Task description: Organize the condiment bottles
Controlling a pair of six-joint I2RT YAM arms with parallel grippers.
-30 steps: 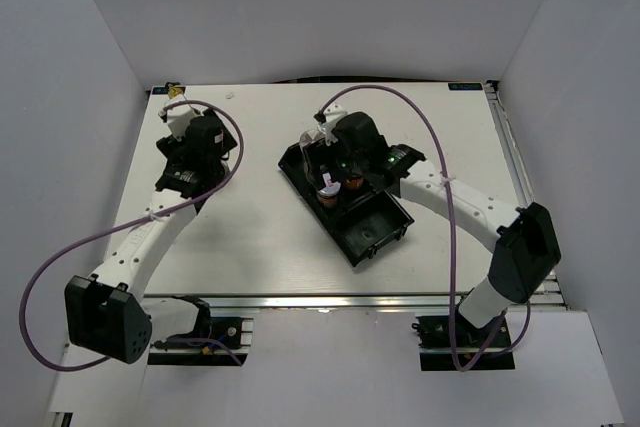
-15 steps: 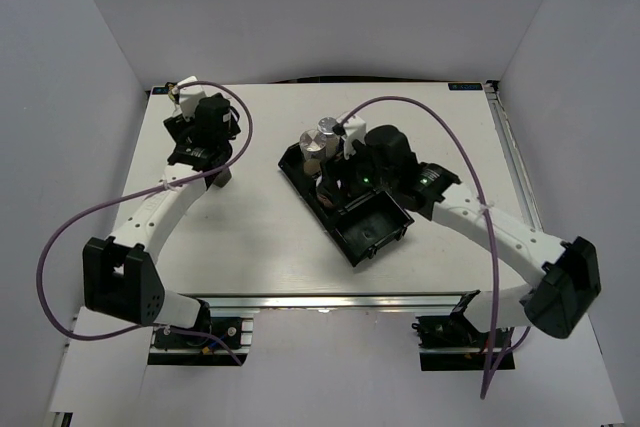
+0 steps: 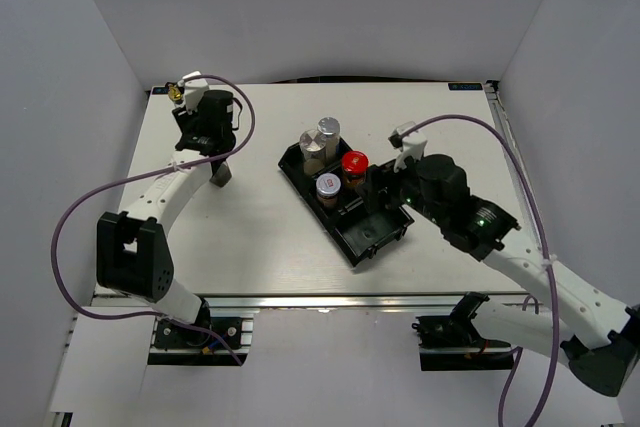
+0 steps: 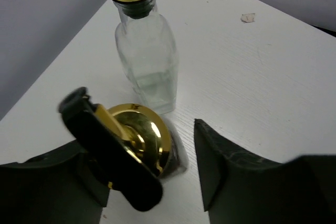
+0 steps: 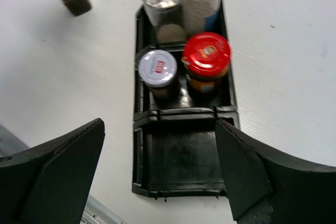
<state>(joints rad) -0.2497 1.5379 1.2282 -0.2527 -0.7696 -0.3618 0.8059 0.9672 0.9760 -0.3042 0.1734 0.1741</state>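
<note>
Two silver-capped shakers (image 3: 328, 131) stand side by side in the far compartment of the black tray (image 3: 373, 236). Uncovered now that the right arm has swung back, the red-capped jar (image 3: 354, 164) shares the middle one with the white-lidded jar (image 3: 328, 187). The tray lies slantwise in the middle of the table (image 3: 260, 237). The right gripper (image 5: 158, 123) hovers off its near end, jaws spread wide, holding nothing. By the far-left corner stand two gold-spouted glass bottles (image 4: 146, 61). The left gripper (image 4: 139, 140) straddles the nearer bottle (image 4: 149, 129), jaws partly drawn in; a slim gap shows beside one finger, so no grip is visible.
</note>
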